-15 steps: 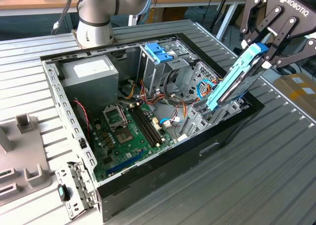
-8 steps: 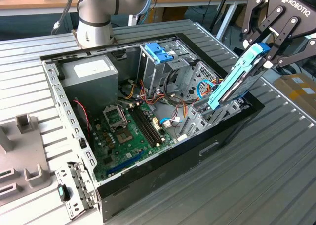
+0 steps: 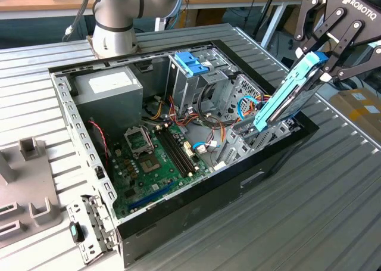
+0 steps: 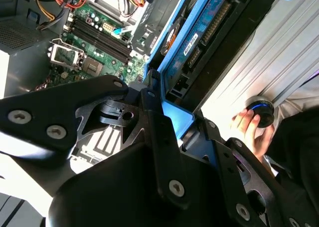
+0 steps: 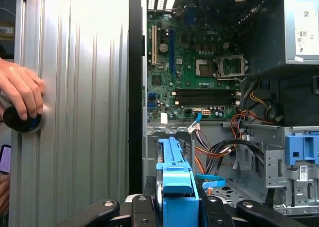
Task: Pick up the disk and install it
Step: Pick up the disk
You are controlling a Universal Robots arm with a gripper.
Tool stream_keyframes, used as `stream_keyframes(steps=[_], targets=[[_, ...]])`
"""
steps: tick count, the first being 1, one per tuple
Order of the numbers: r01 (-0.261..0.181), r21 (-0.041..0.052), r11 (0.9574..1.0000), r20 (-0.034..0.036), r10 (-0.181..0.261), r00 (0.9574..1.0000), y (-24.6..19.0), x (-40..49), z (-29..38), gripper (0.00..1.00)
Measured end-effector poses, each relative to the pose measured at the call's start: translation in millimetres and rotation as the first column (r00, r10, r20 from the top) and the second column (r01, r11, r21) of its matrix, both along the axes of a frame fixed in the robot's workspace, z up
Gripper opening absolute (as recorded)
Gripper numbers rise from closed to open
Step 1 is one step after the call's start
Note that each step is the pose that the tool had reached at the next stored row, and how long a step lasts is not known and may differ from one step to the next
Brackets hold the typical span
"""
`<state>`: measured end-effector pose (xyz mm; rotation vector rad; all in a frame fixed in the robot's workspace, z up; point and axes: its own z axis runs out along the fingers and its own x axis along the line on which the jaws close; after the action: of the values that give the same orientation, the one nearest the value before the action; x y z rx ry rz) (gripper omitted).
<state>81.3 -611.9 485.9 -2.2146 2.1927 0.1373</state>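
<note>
Arm base (image 3: 116,21) is seen upright; end effector (image 3: 320,65) is held tilted, clamped on top end of disk (image 3: 286,101).

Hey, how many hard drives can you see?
1: the disk, tilted, gripped in the claw over the open computer case on the exterior view's right. Others may be hidden in the metal cage.

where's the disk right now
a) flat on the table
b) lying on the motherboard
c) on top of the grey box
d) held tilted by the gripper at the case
d: the gripper is shut on the upper end of the disk, which leans steeply with its lower end down in the case at the exterior view's right.
</note>
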Motion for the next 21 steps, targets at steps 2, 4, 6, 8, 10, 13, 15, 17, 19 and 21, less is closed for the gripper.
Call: stream_keyframes(steps=[2,4,6,8,10,13,15,17,19,21], targets=[[0.0,-0.0001,1.0,0.0,0.0,1.0,0.0,1.5,-0.1,0.37],[0.0,-0.0001,1.0,0.0,0.0,1.0,0.0,3.1,-0.2,0.37],[0.0,-0.0001,1.0,0.0,0.0,1.0,0.0,4.7,-0.3,0.37],[0.0,-0.0001,1.0,0.0,0.0,1.0,0.0,6.0,-0.4,0.37],[0.0,0.0,1.0,0.0,0.0,1.0,0.0,7.6,-0.6,0.37],[0.0,-0.0001,1.0,0.0,0.0,1.0,0.0,9.5,-0.8,0.37],[0.0,-0.0001,1.0,0.0,0.0,1.0,0.0,11.0,-0.9,0.37],[0.0,-0.0002,1.0,0.0,0.0,1.0,0.0,13.1,-1.0,0.37],[0.0,-0.0002,1.0,0.0,0.0,1.0,0.0,15.2,-1.1,0.37],[0.0,-0.0001,1.0,0.0,0.0,1.0,0.0,17.1,-1.3,0.37]])
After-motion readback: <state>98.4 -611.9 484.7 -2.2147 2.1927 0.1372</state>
